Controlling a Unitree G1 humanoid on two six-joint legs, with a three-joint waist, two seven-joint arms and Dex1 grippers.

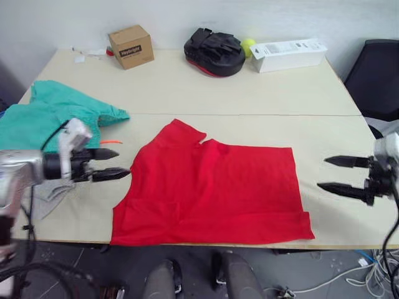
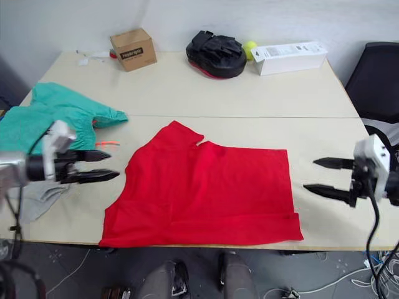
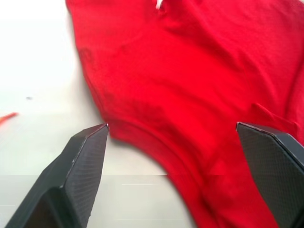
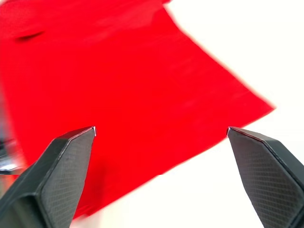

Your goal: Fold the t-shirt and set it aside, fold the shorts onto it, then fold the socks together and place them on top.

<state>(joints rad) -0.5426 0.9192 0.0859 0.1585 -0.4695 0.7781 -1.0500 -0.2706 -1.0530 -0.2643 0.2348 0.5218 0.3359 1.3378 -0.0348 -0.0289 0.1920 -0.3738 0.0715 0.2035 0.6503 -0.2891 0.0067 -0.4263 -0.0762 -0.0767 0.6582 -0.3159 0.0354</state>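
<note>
Both hands, left hand [image 1: 115, 164] and right hand [image 1: 329, 172], are hovering released beside the bright red cloth t-shirt [image 1: 215, 193] lying flat on the pale surface [image 1: 249, 93]. Light, limp fabric; gripping its side edges appears soundest.

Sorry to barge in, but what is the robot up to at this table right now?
It is folding laundry. The red t-shirt lies flat at the near edge of the table. The left gripper and right gripper are open on either side of it, holding nothing. The shorts lie bunched at the left, with a grey sock nearby.
</note>
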